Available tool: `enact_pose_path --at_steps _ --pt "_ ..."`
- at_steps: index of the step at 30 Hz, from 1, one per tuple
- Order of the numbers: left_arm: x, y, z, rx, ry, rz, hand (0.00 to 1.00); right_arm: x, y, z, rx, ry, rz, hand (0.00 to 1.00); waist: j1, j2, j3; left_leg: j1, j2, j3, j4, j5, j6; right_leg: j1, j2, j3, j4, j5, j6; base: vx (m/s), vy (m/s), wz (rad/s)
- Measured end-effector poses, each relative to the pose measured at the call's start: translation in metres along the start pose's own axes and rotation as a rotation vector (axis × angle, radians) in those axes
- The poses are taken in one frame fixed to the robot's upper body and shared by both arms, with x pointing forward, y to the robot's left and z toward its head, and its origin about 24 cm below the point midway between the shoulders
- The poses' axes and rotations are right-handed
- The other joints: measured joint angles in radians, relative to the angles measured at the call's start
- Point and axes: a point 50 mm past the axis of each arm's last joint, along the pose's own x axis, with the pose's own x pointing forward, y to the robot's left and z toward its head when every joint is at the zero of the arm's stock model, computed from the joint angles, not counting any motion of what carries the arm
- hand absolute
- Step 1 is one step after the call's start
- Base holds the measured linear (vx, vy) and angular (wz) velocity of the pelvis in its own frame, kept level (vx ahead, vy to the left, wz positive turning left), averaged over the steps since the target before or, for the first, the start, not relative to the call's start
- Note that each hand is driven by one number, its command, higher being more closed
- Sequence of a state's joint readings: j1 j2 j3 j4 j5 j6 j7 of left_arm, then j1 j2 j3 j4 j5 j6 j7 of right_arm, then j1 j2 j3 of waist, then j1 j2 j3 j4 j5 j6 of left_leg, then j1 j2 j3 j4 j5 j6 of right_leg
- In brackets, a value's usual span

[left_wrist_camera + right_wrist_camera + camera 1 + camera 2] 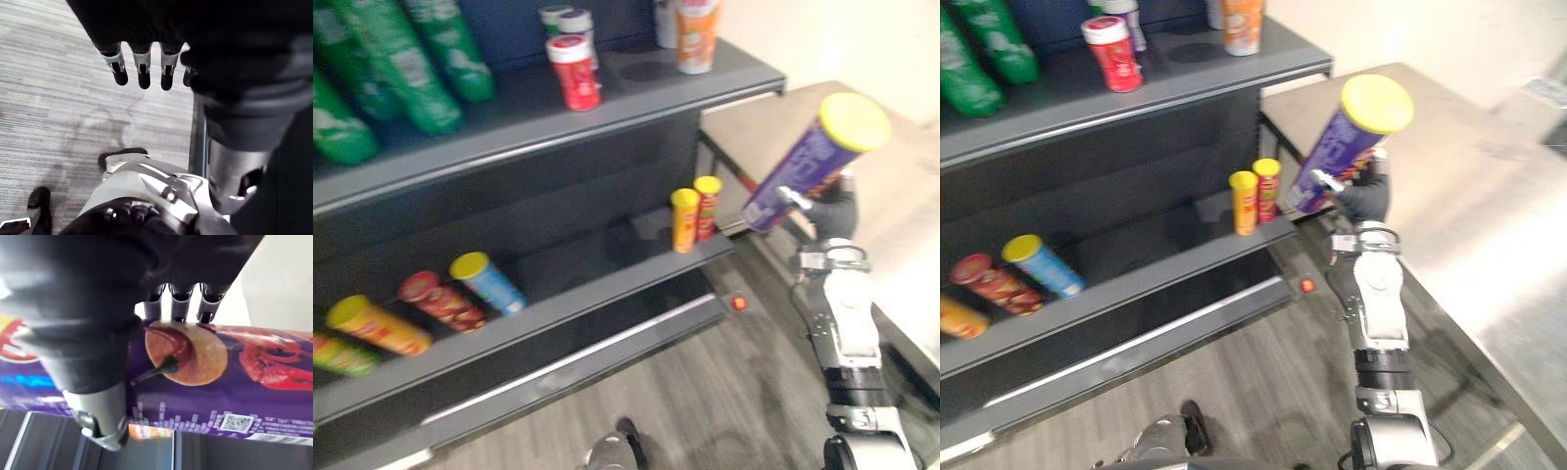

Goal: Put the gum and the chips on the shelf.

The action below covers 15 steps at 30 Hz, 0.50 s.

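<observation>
the left hand [143, 73] hangs low over the floor, its fingers straight and loose, holding nothing. higher up, to the right of the shelf [558, 318], the right hand [1366, 199] is wrapped round the chips can [813, 162], a purple can with a yellow lid. the right wrist view shows the fingers [181, 296] curled over the can's side and the thumb pressed on it. the can is tilted, lid up and away from the shelf, clear of every board.

so the step in hand looks like carrying the chips to the shelf. the next move calls for swinging the can in towards a board, finding a bare patch and setting it down without knocking its neighbours.

the lower board [597, 257] has free room in its middle. at its right end a small yellow can [684, 219] and a small red can [707, 206] stand upright, just beside each other. towards the left stand a blue can [489, 282], a red can [442, 301] and a yellow can [377, 325].

the upper board [651, 73] holds green bottles [401, 59], a red tub [574, 71], white tubs [570, 22] behind it and an orange can [697, 34]. the tubs may be the gum, but i cannot tell.

a table [1469, 176] stands beyond the hand.
</observation>
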<state>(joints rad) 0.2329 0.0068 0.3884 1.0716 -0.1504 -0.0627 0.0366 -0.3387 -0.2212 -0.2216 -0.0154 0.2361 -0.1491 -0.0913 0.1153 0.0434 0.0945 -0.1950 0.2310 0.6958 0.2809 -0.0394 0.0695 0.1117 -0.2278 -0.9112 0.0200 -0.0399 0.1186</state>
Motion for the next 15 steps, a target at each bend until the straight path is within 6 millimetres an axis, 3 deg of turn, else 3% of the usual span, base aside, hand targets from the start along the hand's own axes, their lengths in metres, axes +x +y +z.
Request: enact_pose_path --at_steps 3,5,6,8,14,15 --pt "0.000 0.007 -0.001 -0.012 0.006 0.022 0.00 -0.013 -0.008 -0.005 -0.013 0.032 -0.034 1.00 -0.005 -0.025 0.010 0.008 -0.044 -0.036 -0.035 0.001 -0.001 0.046 -0.009 -0.064 -0.010 0.024 0.038 0.02 0.110 0.63" --pt "0.000 0.009 0.003 -0.002 -0.008 0.028 0.00 -0.016 -0.012 -0.001 -0.014 0.011 -0.068 1.00 -0.023 -0.036 0.003 0.033 -0.098 -0.067 -0.154 0.022 -0.018 0.055 -0.010 -0.104 -0.020 0.032 0.050 -0.02 0.112 0.64" --pt "0.001 0.009 0.008 0.023 -0.030 0.027 0.00 -0.017 -0.015 0.004 -0.015 -0.013 -0.088 1.00 -0.032 -0.047 -0.001 0.055 -0.151 -0.089 -0.281 0.092 -0.010 0.049 -0.018 -0.137 -0.019 0.037 0.050 -0.04 0.107 0.53" --pt "0.002 0.007 0.013 0.051 -0.049 0.024 0.00 -0.017 -0.021 0.007 -0.029 -0.027 -0.124 1.00 -0.035 -0.050 -0.001 0.076 -0.185 -0.116 -0.380 0.147 -0.006 0.048 -0.016 -0.164 -0.017 0.040 0.052 -0.07 0.086 0.53" --pt "0.002 0.006 0.016 0.081 -0.062 0.035 0.00 -0.019 -0.027 0.007 -0.046 -0.024 -0.189 1.00 -0.032 -0.055 -0.001 0.070 -0.209 -0.161 -0.380 0.147 -0.006 0.053 -0.047 -0.188 0.028 0.039 0.048 -0.06 0.035 0.21" --pt "0.002 0.005 0.016 0.086 -0.060 0.032 0.00 -0.019 -0.030 0.006 -0.063 -0.022 -0.204 1.00 -0.032 -0.051 0.000 0.076 -0.209 -0.162 -0.381 0.127 -0.002 0.043 -0.086 -0.187 0.118 0.015 0.027 -0.05 0.071 0.05"
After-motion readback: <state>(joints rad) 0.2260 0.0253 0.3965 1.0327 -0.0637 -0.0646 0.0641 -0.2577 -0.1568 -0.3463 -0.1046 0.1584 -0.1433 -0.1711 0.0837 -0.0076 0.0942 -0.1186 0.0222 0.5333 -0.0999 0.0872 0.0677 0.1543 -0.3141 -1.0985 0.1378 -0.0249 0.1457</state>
